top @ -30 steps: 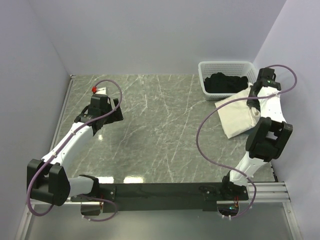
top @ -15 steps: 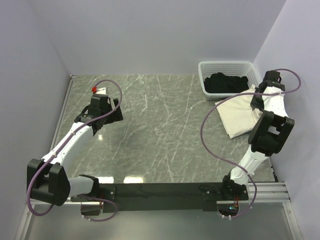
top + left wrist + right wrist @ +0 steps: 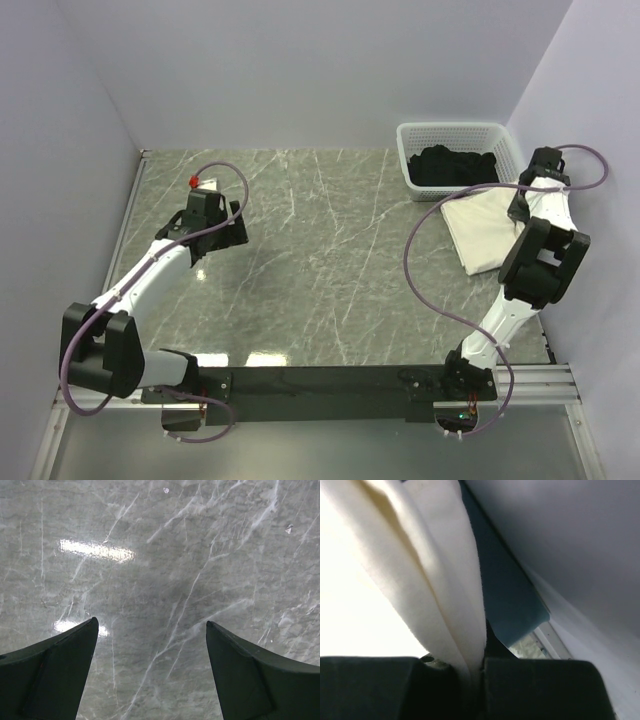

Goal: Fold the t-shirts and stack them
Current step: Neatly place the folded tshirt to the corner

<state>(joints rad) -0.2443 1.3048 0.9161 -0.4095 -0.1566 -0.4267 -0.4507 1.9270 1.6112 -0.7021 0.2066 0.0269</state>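
Note:
The large cream-white t-shirt [image 3: 483, 228] lies at the table's right side, just in front of the basket. My right gripper [image 3: 520, 207] is shut on a fold of it close to the right wall. In the right wrist view the cream cloth [image 3: 445, 590] is pinched between the jaws [image 3: 479, 667], with a slate-blue edge [image 3: 512, 605] showing behind it. A black t-shirt [image 3: 452, 165] lies bunched in the basket. My left gripper [image 3: 226, 226] hangs open over bare tabletop at the left, its dark fingers [image 3: 55, 670] spread wide around nothing.
The white lattice basket [image 3: 412, 150] stands at the back right corner. Walls close in the table on the left, back and right. The grey marble tabletop [image 3: 330, 240] stretches between the two arms. A purple cable [image 3: 410, 260] loops beside the right arm.
My right gripper has moved toward the right wall, drawing the cream-white t-shirt's edge with it, so the cloth now lies narrower. The left arm has shifted slightly.

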